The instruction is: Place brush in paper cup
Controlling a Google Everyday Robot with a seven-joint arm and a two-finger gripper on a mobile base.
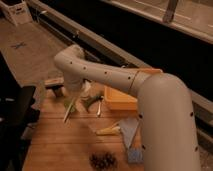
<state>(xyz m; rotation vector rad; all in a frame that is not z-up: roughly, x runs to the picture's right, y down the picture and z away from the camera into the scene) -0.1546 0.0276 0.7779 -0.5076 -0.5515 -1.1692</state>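
Your arm (150, 115) fills the right of the view. It runs up and left to its elbow, then drops to the claw (75, 94), which hangs over the far left part of the wooden table (55, 147). The claw appears to be clamped on the brush.

The yellow tub (120, 100) sits to the claw's right, well apart from it. A grey-blue cloth (129, 127) lies nearer to you and further right.

The brush (68, 111) slants down and left from just under the claw, with its lower end well above the tabletop. The paper cup (68, 103) appears to be the white thing just right of the claw. I cannot say whether the brush shaft passes over the cup or beside it.

To do this step well, bring the brush nearer upright first. Centre its low end over the cup's mouth and descend slowly. The cup looks light and the brush is long, so a sideways nudge could tip the cup. Release only once the end is seated. Keep clear of the tan-topped tool (55, 86) to the claw's left.
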